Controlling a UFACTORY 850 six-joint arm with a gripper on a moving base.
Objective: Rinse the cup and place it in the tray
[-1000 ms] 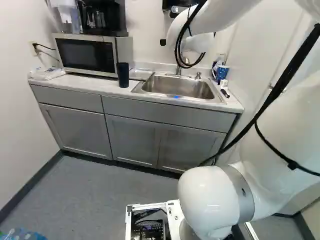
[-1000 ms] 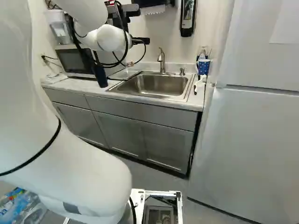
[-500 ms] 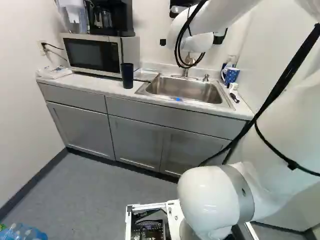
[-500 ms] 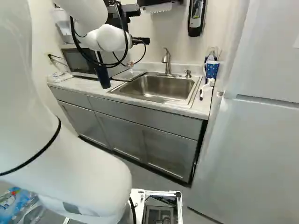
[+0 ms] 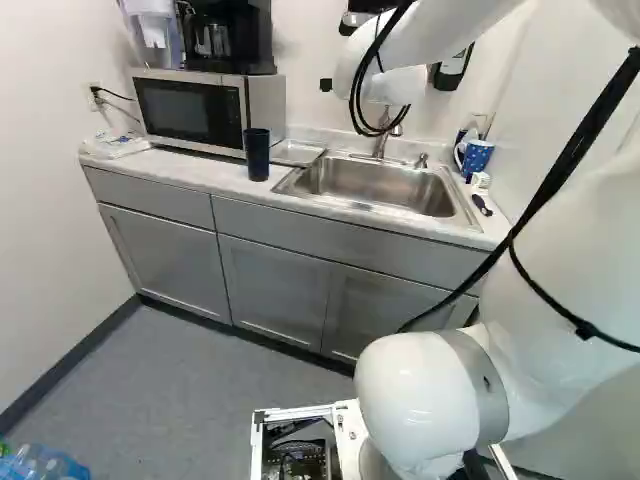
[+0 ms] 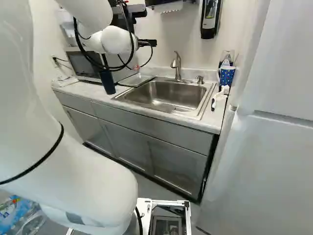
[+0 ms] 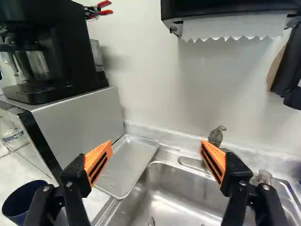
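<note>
Fingers [image 7: 99,160] wide apart. Dark blue cup [image 5: 256,157] upright on counter [image 5: 215,175], microwave [image 5: 185,112] side of sink [image 5: 400,190]. Tray [image 7: 124,165] same side, just beside sink. Polka-dot mug [image 5: 478,158] at sink's other end.

I'm in a kitchenette: a steel sink [image 7: 171,181] lies below and ahead of my jaws, its faucet [image 7: 216,135] beyond. Ahead to one side, a coffee maker [image 7: 70,52] stands on a microwave [image 7: 80,127], and a paper-towel dispenser [image 7: 225,9] hangs higher on the wall.
</note>
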